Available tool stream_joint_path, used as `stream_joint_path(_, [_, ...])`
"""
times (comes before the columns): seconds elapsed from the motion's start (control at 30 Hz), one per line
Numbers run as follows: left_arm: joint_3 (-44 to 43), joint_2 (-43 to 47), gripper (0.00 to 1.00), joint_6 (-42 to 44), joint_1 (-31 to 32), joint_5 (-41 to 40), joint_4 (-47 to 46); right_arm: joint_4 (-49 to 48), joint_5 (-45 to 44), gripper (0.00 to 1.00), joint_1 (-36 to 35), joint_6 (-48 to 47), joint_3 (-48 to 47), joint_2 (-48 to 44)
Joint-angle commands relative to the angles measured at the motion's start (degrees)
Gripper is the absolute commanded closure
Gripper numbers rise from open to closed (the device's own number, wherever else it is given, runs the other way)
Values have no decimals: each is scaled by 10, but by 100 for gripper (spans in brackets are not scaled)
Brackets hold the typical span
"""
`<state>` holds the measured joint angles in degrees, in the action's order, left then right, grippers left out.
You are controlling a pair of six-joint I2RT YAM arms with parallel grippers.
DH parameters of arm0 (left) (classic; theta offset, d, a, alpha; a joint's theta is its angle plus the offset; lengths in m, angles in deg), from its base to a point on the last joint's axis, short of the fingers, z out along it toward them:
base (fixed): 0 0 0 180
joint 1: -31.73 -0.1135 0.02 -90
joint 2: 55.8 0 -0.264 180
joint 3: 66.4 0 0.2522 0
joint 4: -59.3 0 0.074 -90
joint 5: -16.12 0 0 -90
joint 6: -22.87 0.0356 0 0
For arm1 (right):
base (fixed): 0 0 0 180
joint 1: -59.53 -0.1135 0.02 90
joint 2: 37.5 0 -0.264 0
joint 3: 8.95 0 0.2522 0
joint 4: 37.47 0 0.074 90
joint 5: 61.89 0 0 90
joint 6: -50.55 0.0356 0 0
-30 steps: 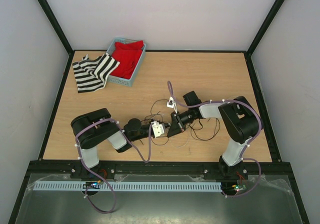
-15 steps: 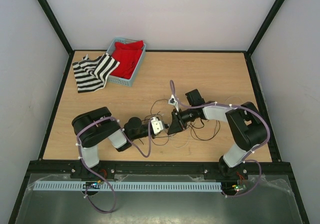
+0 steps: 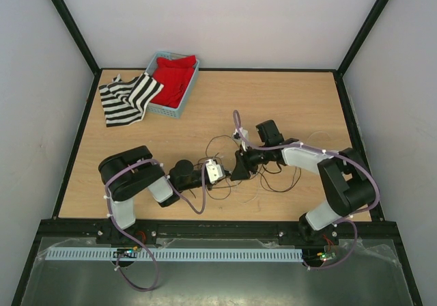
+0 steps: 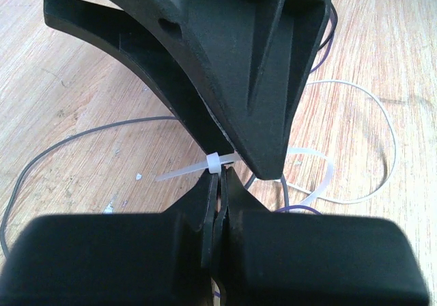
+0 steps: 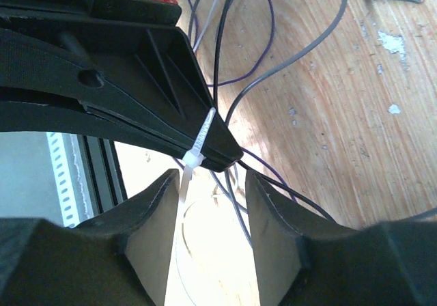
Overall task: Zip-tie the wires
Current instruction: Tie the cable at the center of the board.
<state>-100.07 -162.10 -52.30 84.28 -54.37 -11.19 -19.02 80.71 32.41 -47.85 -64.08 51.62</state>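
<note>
Left claw [image 4: 218,176] is clenched on the thin white plastic zip tie [image 4: 214,162]; the tie's square head sits right at the closed fingertips and its pale tail sticks out to one side, just above the light wooden surface [image 3: 287,101]; right claw [image 5: 208,179] is released, its two fingers standing apart on either side of the zip tie without touching it; the two claws meet tip to tip near the middle of the surface, toward the near edge; the thin, long, dark and pale wires [image 3: 273,175] curl in loose loops on the wood around and under both claws, some strands running up to the tie; whether the tie encircles them cannot be told; a pale blue plastic basket [image 3: 158,105] with red cloth lies well apart at the far left.
</note>
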Motion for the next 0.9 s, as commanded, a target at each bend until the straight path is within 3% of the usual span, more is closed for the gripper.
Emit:
stream_joint_path(0.0, [-6,-11,100,-7,-3,17,-6,24,-38,45,3,-17,-5,-24])
stream_joint_path(0.23, [-7,-15,100,-7,-3,18,-6,53,-89,40,3,-25,-31,-44])
stream_joint_path(0.87, [-12,-21,100,-10,-3,26,-6,13,-60,37,3,31,-54,-28])
